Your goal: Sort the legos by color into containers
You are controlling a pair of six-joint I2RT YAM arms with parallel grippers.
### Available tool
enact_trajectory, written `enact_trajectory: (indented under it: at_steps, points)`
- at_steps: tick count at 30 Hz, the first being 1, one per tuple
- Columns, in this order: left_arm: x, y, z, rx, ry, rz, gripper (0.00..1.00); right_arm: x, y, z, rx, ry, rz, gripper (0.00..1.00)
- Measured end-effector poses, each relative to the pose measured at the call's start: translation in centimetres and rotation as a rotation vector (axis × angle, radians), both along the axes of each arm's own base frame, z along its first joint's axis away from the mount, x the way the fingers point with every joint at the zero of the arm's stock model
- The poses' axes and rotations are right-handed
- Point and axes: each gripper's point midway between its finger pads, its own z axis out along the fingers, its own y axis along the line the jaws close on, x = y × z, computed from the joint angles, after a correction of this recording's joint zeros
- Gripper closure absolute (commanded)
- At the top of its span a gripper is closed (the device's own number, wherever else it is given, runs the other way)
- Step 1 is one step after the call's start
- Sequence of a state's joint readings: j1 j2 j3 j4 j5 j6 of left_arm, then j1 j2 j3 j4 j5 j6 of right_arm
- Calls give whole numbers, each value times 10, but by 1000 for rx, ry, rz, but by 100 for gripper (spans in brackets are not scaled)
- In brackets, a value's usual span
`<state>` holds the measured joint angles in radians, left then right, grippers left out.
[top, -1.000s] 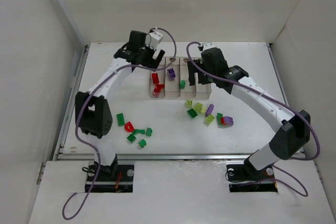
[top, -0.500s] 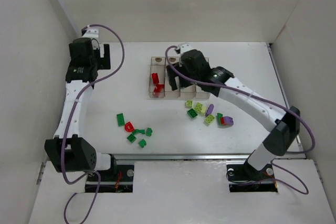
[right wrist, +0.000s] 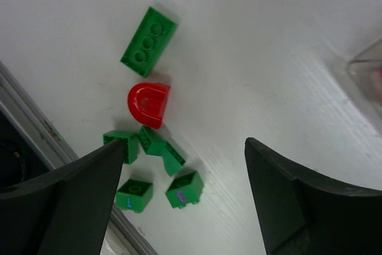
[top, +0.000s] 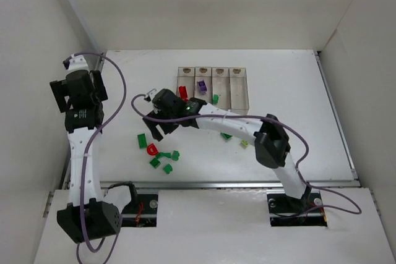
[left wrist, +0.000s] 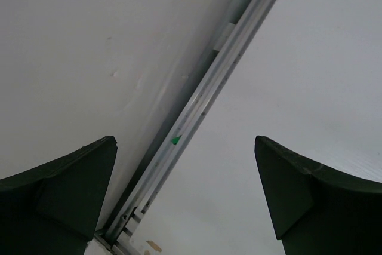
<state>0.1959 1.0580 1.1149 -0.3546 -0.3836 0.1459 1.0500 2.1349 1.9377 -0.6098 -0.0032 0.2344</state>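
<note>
The containers [top: 213, 88] stand in a row at the back middle of the table, with a red lego [top: 183, 93], a purple lego [top: 202, 85] and a green lego [top: 215, 99] inside them. At front left lies a loose cluster: a long green brick [top: 142, 141] [right wrist: 149, 42], a red arch [top: 152, 149] [right wrist: 148, 104] and several small green bricks [top: 164, 159] [right wrist: 185, 188]. My right gripper [top: 158, 129] [right wrist: 184, 143] hovers open just above this cluster, holding nothing. My left gripper [top: 79, 85] [left wrist: 185, 138] is open and empty, raised by the left wall.
My right arm [top: 235, 127] stretches across the table and hides most of the legos behind it; a green piece [top: 227, 135] and a yellow-green piece [top: 244, 143] peek out. The table's metal edge rail [left wrist: 197, 111] [right wrist: 36, 129] runs under the left gripper and close beside the cluster.
The left arm swung from the containers out to the left wall. The right arm left the containers and reached left and forward to the green and red cluster.
</note>
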Motion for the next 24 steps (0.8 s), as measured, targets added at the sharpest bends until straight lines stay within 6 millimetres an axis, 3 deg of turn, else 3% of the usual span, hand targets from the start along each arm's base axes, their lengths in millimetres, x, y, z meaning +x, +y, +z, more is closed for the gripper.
enact_trajectory:
  at_steps: [7, 13, 20, 24]
  points:
    - [-12, -2, 22, 0, -96, 15, 0, -20, 36, -50, -32, 60, 41, 6]
    - [-10, -7, 9, -21, -78, -8, 0, -29, 48, -80, -78, 42, 48, 6]
    - [-8, -12, -1, -46, -62, -37, 0, -49, 55, -95, -116, 20, 70, 8]
    - [-8, -14, -2, -52, -61, -45, 0, -48, 59, -102, -129, -2, 59, 13]
